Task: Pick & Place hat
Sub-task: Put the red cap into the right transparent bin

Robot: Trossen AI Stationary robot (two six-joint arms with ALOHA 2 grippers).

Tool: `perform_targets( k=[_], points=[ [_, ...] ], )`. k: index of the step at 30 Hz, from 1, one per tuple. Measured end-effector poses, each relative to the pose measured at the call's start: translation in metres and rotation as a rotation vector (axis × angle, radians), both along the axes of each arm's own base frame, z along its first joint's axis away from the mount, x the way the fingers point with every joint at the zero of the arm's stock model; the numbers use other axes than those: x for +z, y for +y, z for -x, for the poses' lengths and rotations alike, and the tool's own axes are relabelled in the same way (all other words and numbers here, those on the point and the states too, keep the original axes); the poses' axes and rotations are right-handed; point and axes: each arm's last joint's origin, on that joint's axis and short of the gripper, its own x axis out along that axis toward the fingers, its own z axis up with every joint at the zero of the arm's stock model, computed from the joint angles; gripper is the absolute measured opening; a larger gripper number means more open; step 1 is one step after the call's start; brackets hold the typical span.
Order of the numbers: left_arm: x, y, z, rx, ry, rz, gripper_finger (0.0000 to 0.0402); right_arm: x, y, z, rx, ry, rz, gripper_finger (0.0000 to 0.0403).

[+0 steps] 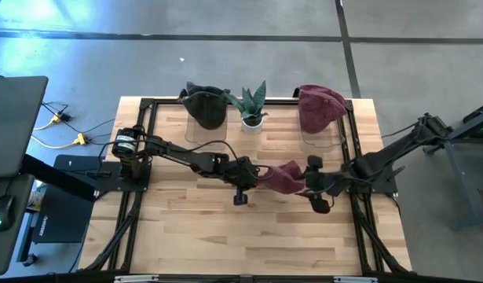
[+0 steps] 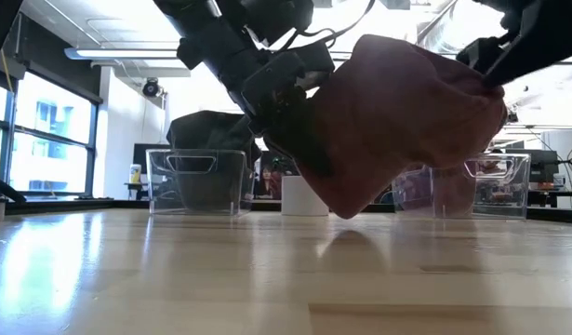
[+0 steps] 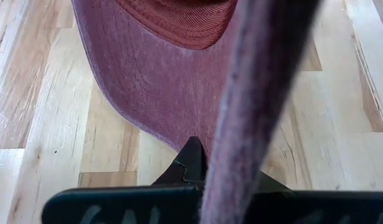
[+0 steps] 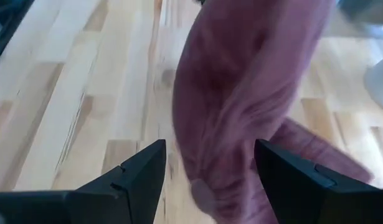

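1. The maroon cap point(image 1: 282, 178) hangs above mid-table between both arms, clear of the wood in the low view.
2. The left gripper point(image 1: 253, 174) pinches its brim; the right gripper point(image 4: 210, 174) has jaws spread around the crown fabric.
3. This looks like a handover; next, the right jaws should close before the left lets go.
4. The likely goal is the clear bin point(image 1: 320, 135) under the other maroon hat point(image 1: 318, 107).
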Motion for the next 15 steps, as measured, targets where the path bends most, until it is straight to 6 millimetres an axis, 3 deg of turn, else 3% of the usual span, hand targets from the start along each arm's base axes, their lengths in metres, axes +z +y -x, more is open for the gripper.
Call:
perform_targets(
  k=[8,11,15],
  points=[
    [0.000,0.000,0.000,0.000,-0.002,0.000,0.0001,-0.017,0.009,-0.014,0.075,0.079,0.003,0.0218],
    [0.000,0.000,0.000,0.000,-0.004,0.000,0.0001,-0.015,0.013,-0.018,0.121,0.047,-0.023,0.0172],
    [0.000,0.000,0.000,-0.001,-0.005,0.000,0.0001,-0.010,0.014,-0.017,0.173,0.024,-0.066,0.0080]
  ],
)
